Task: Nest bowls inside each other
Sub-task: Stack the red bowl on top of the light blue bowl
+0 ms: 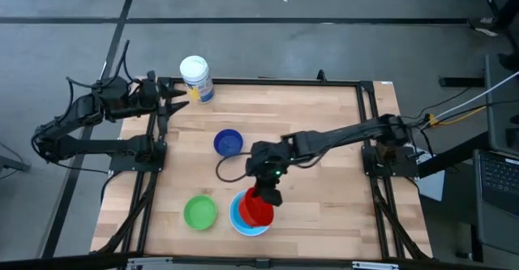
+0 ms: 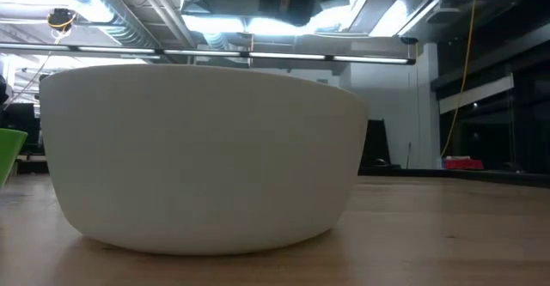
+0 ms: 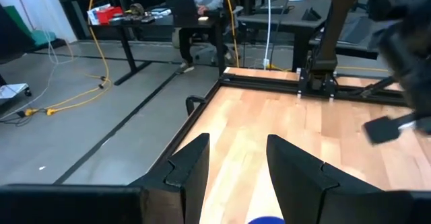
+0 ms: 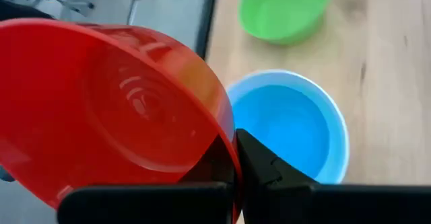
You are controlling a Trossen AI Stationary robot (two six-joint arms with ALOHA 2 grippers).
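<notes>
Right gripper [image 1: 261, 203]: clamped on red bowl's [image 4: 114, 109] rim, tilted above teal bowl [image 4: 289, 126]
Left gripper [image 1: 174, 100]: fingers spread, empty, at counter [image 1: 324, 124] corner
Green bowl [image 1: 199, 212]: beside teal bowl

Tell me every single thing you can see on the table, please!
Red bowl: one, red, tilted in the right gripper above the teal bowl.
Teal bowl: one, light blue, near the table's front edge.
Green bowl: one, green, left of the teal bowl.
Dark blue bowl: one, blue, mid-table.
White container: one, white with label, back left corner.
Table: one, light wood.
Right gripper: shut on the red bowl's rim.
Left gripper: open, waiting beside the container.
</notes>
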